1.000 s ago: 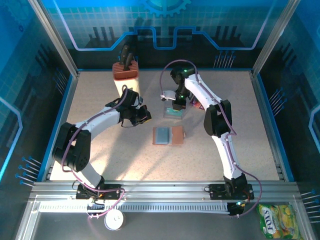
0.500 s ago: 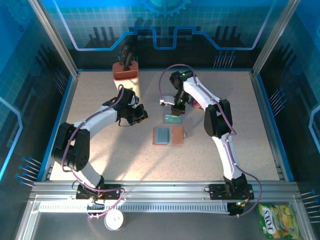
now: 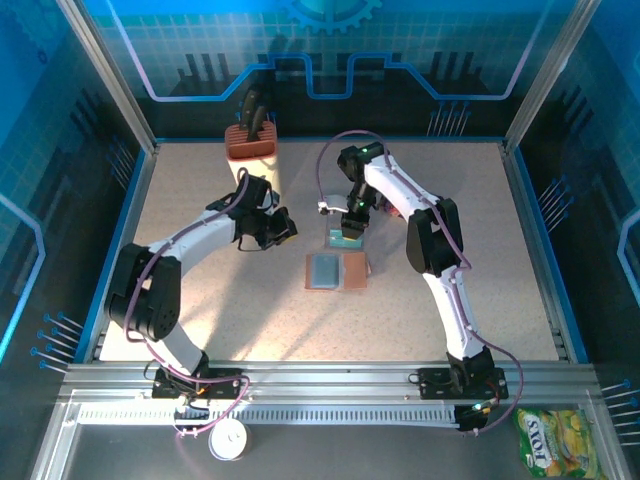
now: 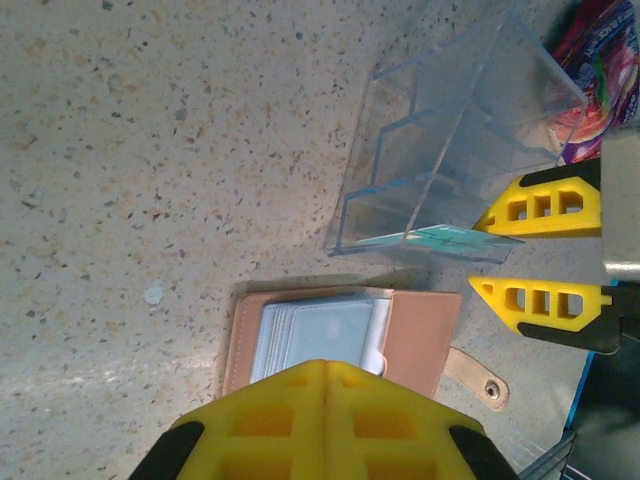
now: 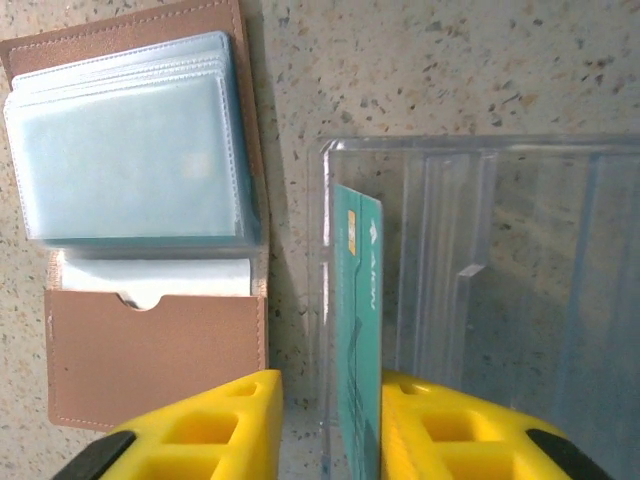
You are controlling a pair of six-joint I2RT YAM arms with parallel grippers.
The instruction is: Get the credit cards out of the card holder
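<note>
teal card point(image 5: 358, 300) stands between released right end effector point(image 5: 332, 382) jaws; left end effector point(image 4: 326, 368) clenched.

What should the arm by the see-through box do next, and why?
Probably lift the right end effector straight up, away from the clear plastic organizer. Its fingers stand apart, the teal card already stands in the front slot, and the open card holder lies beside it.

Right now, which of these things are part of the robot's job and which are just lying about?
Part of the job: open card holder, teal credit card, clear tray it stands in.
Just lying about: purple snack packet, brown block at the back, yellow packet.
</note>
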